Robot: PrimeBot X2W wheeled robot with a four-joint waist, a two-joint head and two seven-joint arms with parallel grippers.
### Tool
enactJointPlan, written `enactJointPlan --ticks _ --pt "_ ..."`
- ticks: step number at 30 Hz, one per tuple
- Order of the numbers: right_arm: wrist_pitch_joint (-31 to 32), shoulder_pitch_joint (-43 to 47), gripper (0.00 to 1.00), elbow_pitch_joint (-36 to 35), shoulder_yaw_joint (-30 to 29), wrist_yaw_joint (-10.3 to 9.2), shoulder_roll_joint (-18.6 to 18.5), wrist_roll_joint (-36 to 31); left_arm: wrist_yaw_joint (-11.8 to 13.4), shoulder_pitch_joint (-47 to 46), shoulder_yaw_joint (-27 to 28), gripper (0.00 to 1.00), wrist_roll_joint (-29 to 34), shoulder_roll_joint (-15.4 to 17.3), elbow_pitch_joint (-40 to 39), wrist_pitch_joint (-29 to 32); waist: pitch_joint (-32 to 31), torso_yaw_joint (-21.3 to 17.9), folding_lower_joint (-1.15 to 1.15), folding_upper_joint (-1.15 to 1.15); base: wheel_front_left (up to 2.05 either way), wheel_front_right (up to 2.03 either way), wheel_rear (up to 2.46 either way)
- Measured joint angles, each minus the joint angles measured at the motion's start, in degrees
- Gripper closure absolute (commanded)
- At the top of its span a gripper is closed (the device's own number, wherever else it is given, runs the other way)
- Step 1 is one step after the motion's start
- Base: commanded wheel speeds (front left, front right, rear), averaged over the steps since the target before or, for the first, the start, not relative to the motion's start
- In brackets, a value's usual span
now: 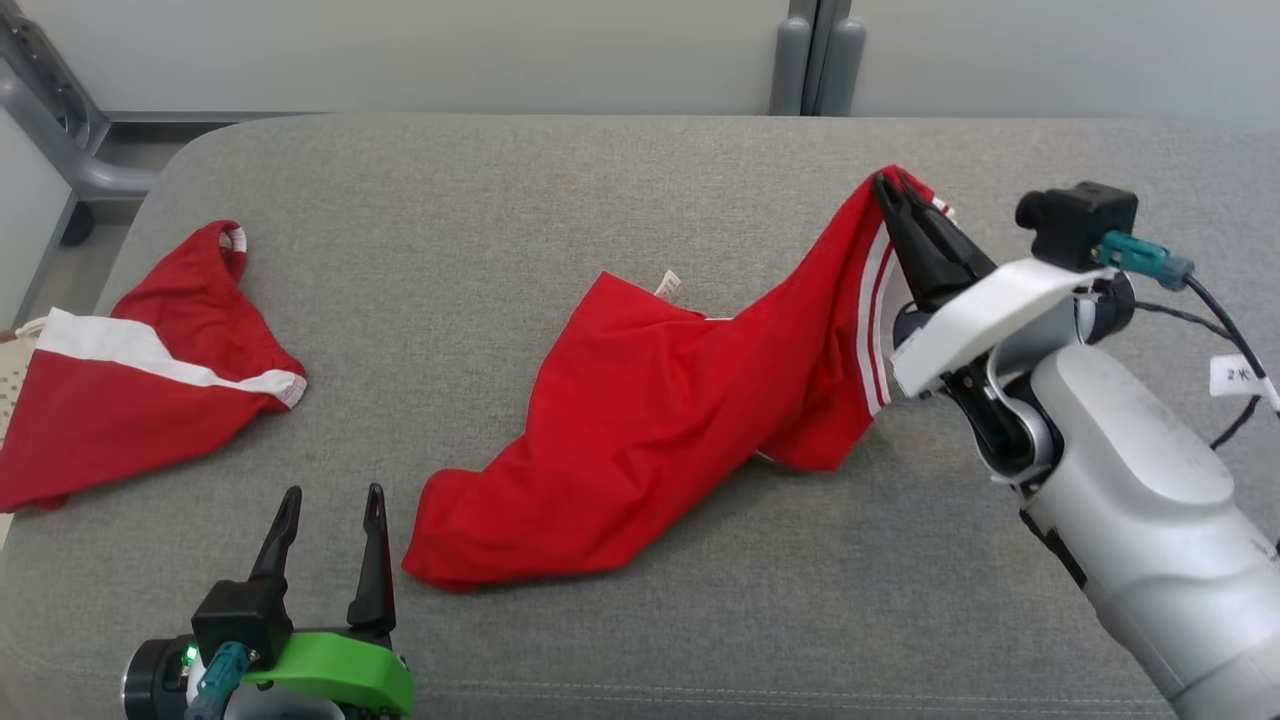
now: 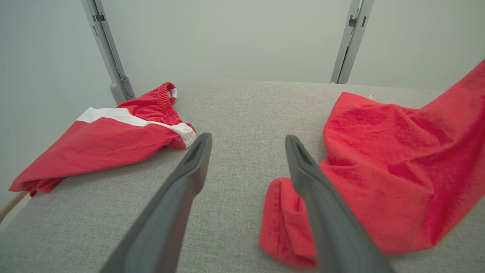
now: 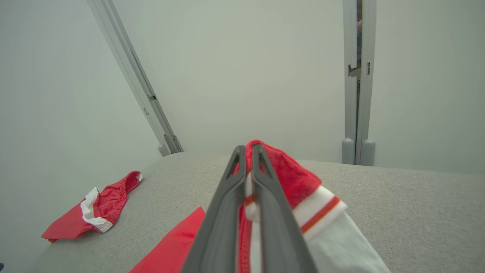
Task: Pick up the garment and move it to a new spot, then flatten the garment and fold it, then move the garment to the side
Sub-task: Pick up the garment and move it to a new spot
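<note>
well, from the head view the right gripper (image 1: 893,187) has its fingers pressed together on the striped hem of the red garment (image 1: 640,420). it holds that corner up off the grey cushion (image 1: 600,170), while the rest of the cloth trails down and lies crumpled across the middle. the left gripper (image 1: 332,495) hangs at the lower left with its fingers spread wide and nothing between them, near the garment's lower corner but apart from it. a second garment (image 1: 140,390) lies well apart at the left edge. the step in hand looks like carrying the red garment to a new spot. to do it well, i judge, the lift should be high enough that the trailing end drags little, and the travel slow, so a one-corner pinch does not slip.

from the left wrist view, the left gripper (image 2: 248,138) frames bare cushion between its spread fingers. the red garment's (image 2: 379,170) rolled corner lies just beside one finger; whether they touch i cannot tell. that corner looks the handiest second hold for flattening.

from the right wrist view, the right gripper (image 3: 248,148) is closed tight, with the white and red-striped band squeezed between its fingers and red cloth (image 3: 291,174) folding over the tips. the bite looks deep enough, though it bunches the hem.
</note>
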Motion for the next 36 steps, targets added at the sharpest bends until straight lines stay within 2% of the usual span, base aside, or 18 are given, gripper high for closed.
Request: enactJointPlan --ticks 4,5,11,17,22,23,24,25,30,36 --pt "-1.10 -6.20 1.00 7.08 2.44 0.00 1.87 -0.13 -0.25 -1.07 -0.64 0.00 0.00 -0.05 0.02 0.00 0.85 0.83 0.00 0.00 0.00 0.00 0.00" --pt "-1.69 -8.96 1.00 10.84 3.64 0.00 2.79 -0.22 -0.32 -1.43 -1.24 0.00 0.00 -0.07 0.08 0.00 1.31 1.34 0.00 0.00 0.00 0.00 0.00" --pt "-3.49 -15.96 1.00 23.80 6.50 0.00 4.31 -3.47 -0.52 -3.60 -3.64 0.00 -0.14 -0.18 0.64 0.00 2.76 3.61 0.00 0.00 0.00 0.00 0.00" --pt "-4.69 -20.67 1.00 33.81 6.26 0.00 5.49 -7.05 -0.19 -4.80 -6.50 0.00 -1.47 -0.16 0.94 0.00 4.27 6.33 0.00 0.00 0.00 0.00 0.00" --pt "-4.72 -21.86 1.00 36.84 3.18 0.01 5.68 -10.90 0.37 -5.35 -8.05 0.00 -2.37 -0.18 1.03 0.00 5.27 8.02 0.00 0.00 0.00 0.00 0.00" --pt "-4.71 -21.85 0.97 37.23 2.64 0.00 5.69 -11.48 0.49 -5.43 -8.23 0.00 -2.48 -0.18 1.08 0.00 5.41 8.22 0.00 0.00 0.00 0.00 0.00" --pt "-4.71 -21.78 0.40 37.40 2.19 0.01 5.79 -12.13 0.54 -5.46 -8.29 0.00 -2.55 -0.18 1.10 0.00 5.53 8.33 0.00 0.00 0.00 0.00 0.00" --pt "-4.72 -21.64 0.00 37.41 1.77 0.01 5.97 -12.69 0.55 -5.47 -8.37 0.00 -2.56 -0.18 1.14 0.00 5.59 8.34 0.00 0.00 0.00 0.00 0.00" --pt "-4.72 -19.32 0.00 36.43 0.57 0.01 6.66 -14.40 0.71 -5.48 -8.00 0.00 -2.55 -0.18 1.32 0.00 5.22 7.44 0.00 0.00 0.00 0.00 0.00" --pt "-4.74 -14.83 0.00 30.26 -0.51 0.01 6.19 -13.05 0.70 -5.38 -7.48 0.00 -2.53 -0.19 1.40 0.01 4.43 6.29 0.00 0.00 0.00 0.00 0.00"
